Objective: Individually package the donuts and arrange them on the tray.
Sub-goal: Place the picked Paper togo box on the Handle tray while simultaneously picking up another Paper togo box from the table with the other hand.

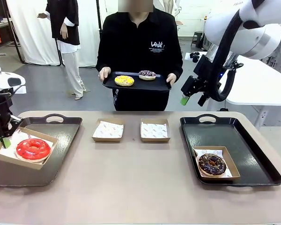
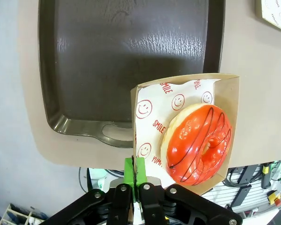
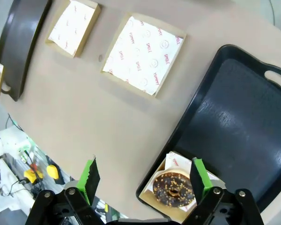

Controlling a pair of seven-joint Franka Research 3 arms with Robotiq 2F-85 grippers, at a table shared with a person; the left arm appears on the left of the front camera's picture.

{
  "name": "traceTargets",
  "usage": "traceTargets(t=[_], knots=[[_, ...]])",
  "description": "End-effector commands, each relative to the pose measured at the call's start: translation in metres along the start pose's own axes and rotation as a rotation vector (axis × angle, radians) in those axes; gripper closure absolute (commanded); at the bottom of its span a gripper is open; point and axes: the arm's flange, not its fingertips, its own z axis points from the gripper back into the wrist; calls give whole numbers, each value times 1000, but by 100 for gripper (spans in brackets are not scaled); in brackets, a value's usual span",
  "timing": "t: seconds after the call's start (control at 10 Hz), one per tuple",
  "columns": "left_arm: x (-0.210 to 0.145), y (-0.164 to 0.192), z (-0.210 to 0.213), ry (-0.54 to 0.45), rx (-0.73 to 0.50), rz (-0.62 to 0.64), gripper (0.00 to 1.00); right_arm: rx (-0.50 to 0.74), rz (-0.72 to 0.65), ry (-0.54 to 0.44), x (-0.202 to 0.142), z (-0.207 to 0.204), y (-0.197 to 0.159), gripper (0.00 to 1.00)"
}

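A tan table is stretching across the scene. Two open brown cardboard boxes, lined with white printed paper, are sitting side by side at its middle, one left and one right. A near-left box of the same kind is held up closer. A person in a black sweatshirt is standing at the far edge. A clothed mannequin is standing farther back on the left, before a white curtain.

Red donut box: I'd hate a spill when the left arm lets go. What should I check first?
1. Grip: left end effector shut on red donut box edge: ok.
2. Load: red donut lying inside the box: ok.
3. Placement: box wholly over left tray: not ok, overhangs its rim.
4. Support: box resting on tray: not ok, held up above it.
5. Clearance: right end effector open, raised far off: ok.
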Motion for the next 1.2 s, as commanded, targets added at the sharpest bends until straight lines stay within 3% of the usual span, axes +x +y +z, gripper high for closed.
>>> traceTargets(t=[0.0, 0.3, 0.7, 1.1], knots=[[-3, 0, 2, 1, -11, 17, 99, -19, 6, 1, 1, -1, 0, 0], [1, 3, -1, -35, 10, 24, 99, 0, 0, 0, 0, 0, 0, 0], [-16, 27, -22, -97, 56, -30, 99, -250, -236, 83, 25, -48, 53, 0], [-10, 20, -58, -138, 60, -21, 99, -362, -333, 139, 54, -106, 82, 0]])
